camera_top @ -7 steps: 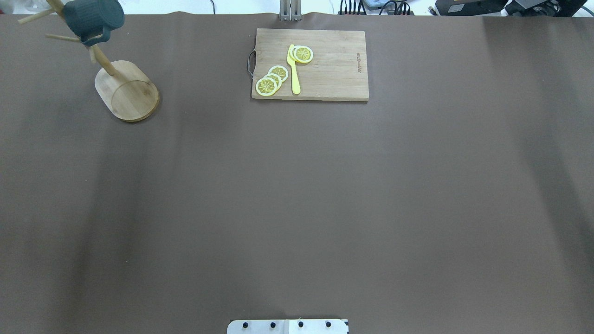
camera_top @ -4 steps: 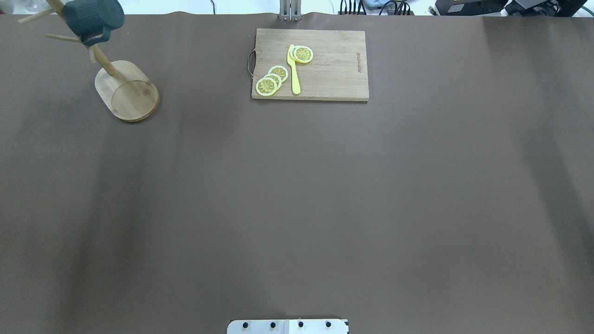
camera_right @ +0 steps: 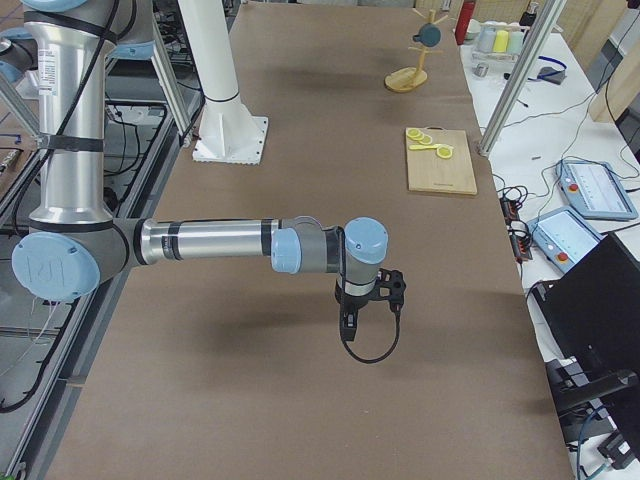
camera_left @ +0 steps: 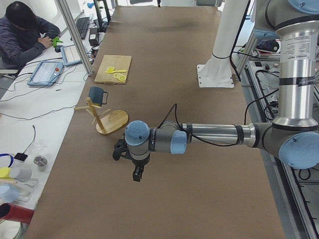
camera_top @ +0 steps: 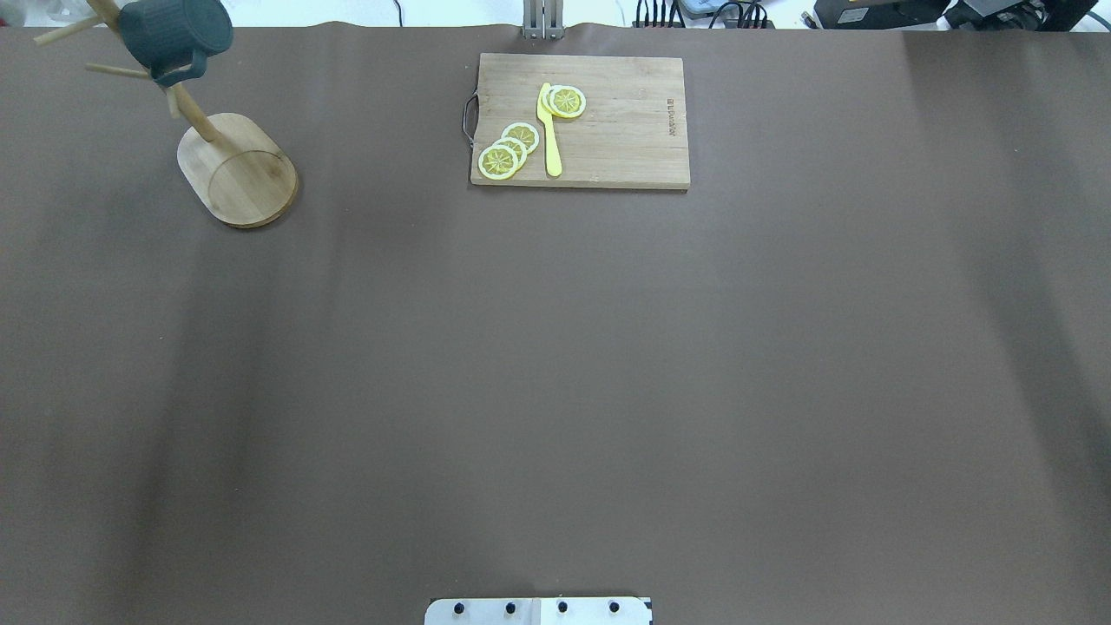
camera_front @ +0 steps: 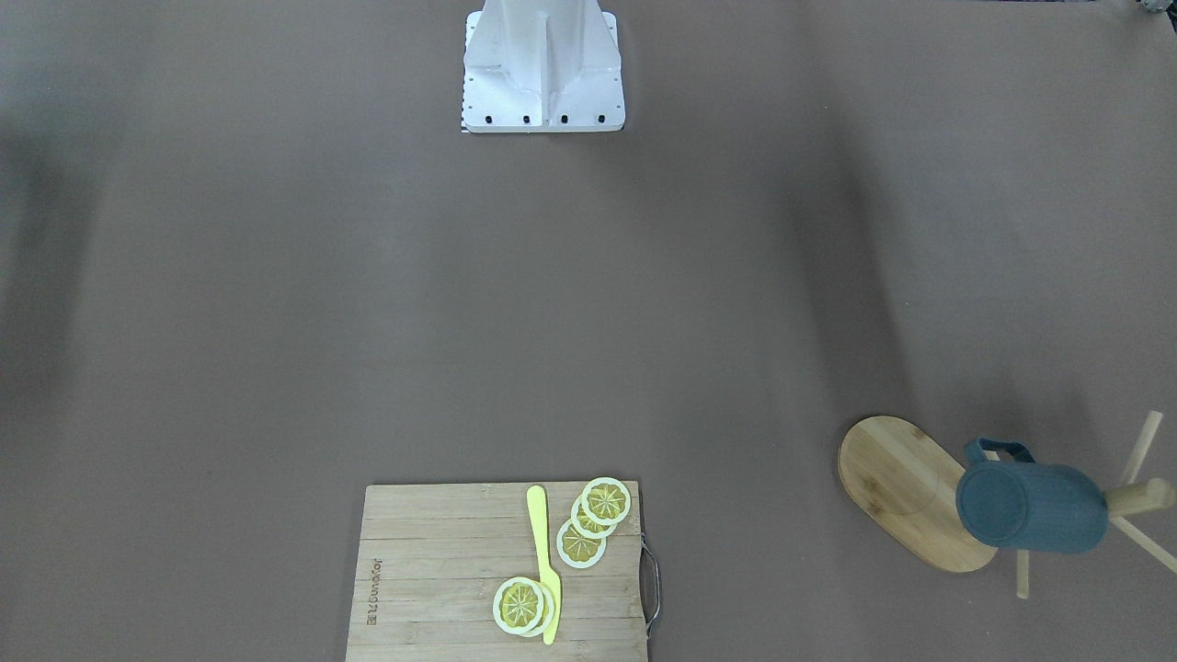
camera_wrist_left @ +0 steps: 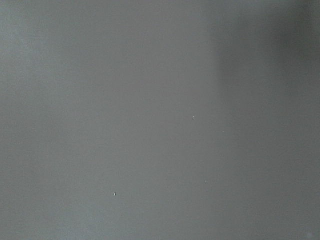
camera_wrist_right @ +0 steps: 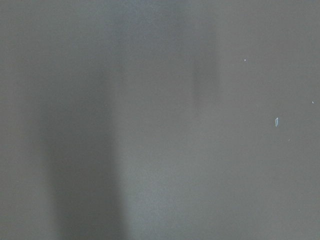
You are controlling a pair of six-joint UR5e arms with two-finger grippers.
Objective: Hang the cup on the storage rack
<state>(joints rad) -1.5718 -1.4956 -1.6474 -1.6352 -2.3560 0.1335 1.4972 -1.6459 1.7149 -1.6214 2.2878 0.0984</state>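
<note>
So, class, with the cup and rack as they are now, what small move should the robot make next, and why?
Probably none: I'd hold both arms where they are. The cup appears to hang from a peg of the storage rack, lifted off the table. The left gripper and right gripper are both far from it, so the hanging looks done.

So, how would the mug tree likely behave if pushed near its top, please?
Probably top-heavy: the cup hangs high on one peg, beside the post. The storage rack has a wide oval base that should resist, yet a high push might tip it.
</note>
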